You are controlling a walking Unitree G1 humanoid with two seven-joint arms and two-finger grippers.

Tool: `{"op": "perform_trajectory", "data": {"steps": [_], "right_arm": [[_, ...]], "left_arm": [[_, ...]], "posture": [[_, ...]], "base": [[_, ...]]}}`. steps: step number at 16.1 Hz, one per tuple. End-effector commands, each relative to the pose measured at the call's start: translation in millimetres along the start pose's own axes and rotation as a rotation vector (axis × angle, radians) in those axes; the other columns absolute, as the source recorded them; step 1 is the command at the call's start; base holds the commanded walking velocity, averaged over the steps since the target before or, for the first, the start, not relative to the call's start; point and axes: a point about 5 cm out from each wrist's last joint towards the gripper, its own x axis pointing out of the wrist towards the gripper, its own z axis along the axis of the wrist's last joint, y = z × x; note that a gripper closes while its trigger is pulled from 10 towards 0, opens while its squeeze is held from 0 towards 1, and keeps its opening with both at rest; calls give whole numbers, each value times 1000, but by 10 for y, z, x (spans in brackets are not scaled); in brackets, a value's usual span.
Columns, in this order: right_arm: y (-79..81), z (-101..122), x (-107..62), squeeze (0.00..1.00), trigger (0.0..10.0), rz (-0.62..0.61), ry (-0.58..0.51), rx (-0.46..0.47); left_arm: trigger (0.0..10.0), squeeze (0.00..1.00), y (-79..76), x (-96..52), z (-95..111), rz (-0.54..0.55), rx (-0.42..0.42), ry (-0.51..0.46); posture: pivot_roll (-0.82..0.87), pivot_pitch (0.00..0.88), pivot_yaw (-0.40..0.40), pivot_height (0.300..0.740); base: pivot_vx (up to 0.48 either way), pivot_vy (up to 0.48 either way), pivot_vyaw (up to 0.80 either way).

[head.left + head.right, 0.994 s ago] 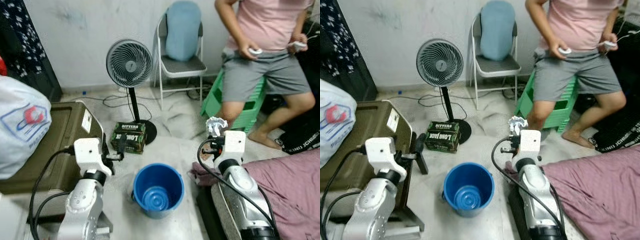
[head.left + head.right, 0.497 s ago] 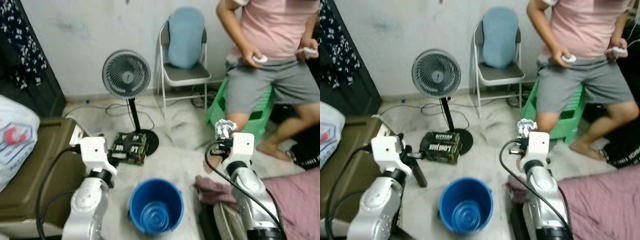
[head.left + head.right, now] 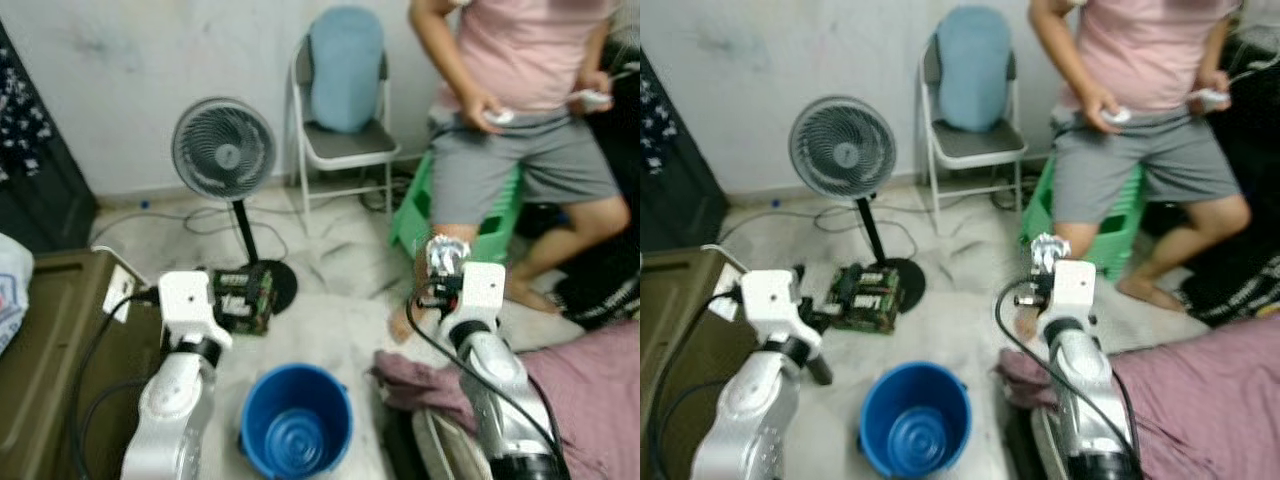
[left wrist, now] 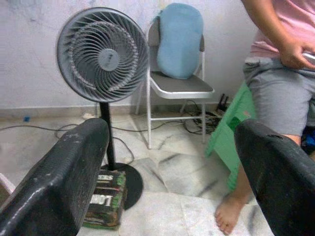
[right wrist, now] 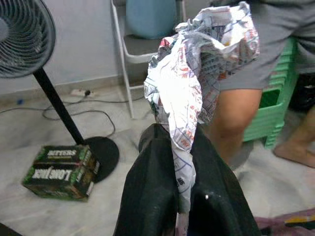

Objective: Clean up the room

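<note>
The whole view has swung since a second ago; the right hand [image 5: 179,162] still pinches a crumpled paper wad [image 5: 199,83], up and to the right of the blue bucket [image 3: 296,435]. The left hand [image 4: 167,177] gapes wide, left of the bucket.

My right gripper [image 5: 179,196] pinches crumpled printed paper [image 5: 197,78] between shiny black fingers [image 5: 147,196]. Lower centre, the blue bucket [image 3: 296,432] looks like smooth glossy plastic; the floor [image 3: 340,290] resembles veined marble.
</note>
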Motion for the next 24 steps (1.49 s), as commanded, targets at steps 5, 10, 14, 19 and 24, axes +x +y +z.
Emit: {"op": "perform_trajectory", "data": {"steps": [5, 10, 14, 19, 24], "right_arm": [[159, 30, 148, 0, 10000, 56, 11, -26], [446, 49, 273, 0, 10000, 147, 19, -27], [529, -87, 296, 0, 10000, 156, 81, -30], [551, -335, 332, 0, 10000, 138, 208, -71], [710, -496, 424, 0, 10000, 174, 296, -112]], "left_arm": [[10000, 0, 79, -32, 18, 4, 62, 20], [10000, 0, 146, -158, 46, 29, 92, 31], [10000, 0, 97, -275, 23, 3, 107, 54], [10000, 0, 117, -504, 89, -62, 171, 50], [10000, 0, 176, -745, 158, -37, 204, 81]], "posture": [[-29, 20, -27, 740], [2, 61, -54, 740], [31, 79, -71, 740], [97, 118, -79, 740], [167, 189, -72, 740]], "base": [[0, 0, 0], [0, 0, 597], [0, 0, 120], [0, 0, 0], [0, 0, 0]]}}
